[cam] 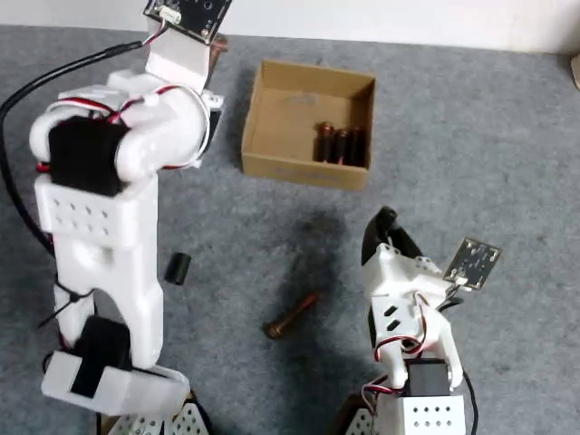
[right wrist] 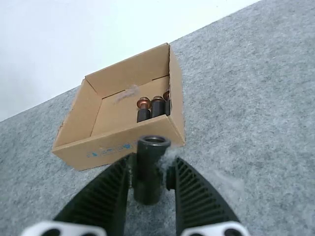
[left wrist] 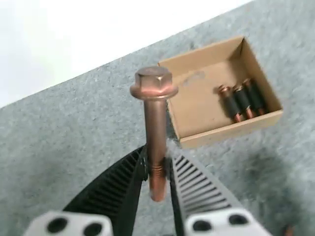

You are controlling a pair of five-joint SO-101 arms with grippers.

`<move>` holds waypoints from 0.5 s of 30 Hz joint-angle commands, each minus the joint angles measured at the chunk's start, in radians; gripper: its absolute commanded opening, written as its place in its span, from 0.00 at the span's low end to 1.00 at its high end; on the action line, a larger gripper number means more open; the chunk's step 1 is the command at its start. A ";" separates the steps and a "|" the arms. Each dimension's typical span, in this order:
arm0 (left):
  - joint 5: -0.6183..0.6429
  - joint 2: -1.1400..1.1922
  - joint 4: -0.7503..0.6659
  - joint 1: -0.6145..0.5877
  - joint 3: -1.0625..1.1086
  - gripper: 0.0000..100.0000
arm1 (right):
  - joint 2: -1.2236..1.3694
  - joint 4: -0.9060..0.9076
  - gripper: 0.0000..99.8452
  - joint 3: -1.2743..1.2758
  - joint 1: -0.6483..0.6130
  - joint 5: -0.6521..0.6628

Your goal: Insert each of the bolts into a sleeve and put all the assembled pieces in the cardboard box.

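Copper-toned bolt (left wrist: 155, 128) is clamped in the left end effector (left wrist: 157, 166). The grip sits low on the threaded end, with the hex head out front and most of the shank free. The right end effector (right wrist: 150, 166) is closed on a black sleeve (right wrist: 147, 184), held round its lower half with the open bore facing away from the wrist.

Step in hand, as I read it, is mating this bolt and this sleeve in the air. Notes for doing it well:
- The flanged head looks too wide for the bore, so the threaded end has to enter.
- That end is the one in the grip, and only a short stub shows past the fingers on the wrist side.
- Line up both axes before closing the gap, then start the stub in the bore slowly.
- Loosen the left grip only once the threads are caught, or the bolt may tip out.
- A crooked approach would likely jam at the sleeve's rim.

Pose: the left arm (cam: 100, 227) is raised and folded, its wrist at the far left of the bench (cam: 507, 136), beside the box (cam: 272, 168). The right arm (cam: 412, 299) sits low at the near edge, pointing toward the box and well apart from the left.

Three assembled pieces (cam: 340, 143) lie side by side in the box. A loose sleeve (cam: 178, 267) and a loose bolt (cam: 290, 316) lie on the bench between the arms.
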 commanded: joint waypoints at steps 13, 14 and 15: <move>-0.086 -0.765 0.009 0.071 0.429 0.00 | -0.005 -0.033 0.00 0.022 0.008 0.015; -0.135 -0.840 0.009 0.073 0.552 0.00 | -0.005 -0.033 0.00 0.022 0.007 0.015; -0.181 -0.917 0.008 0.073 0.684 0.00 | -0.005 -0.033 0.00 0.022 0.005 0.015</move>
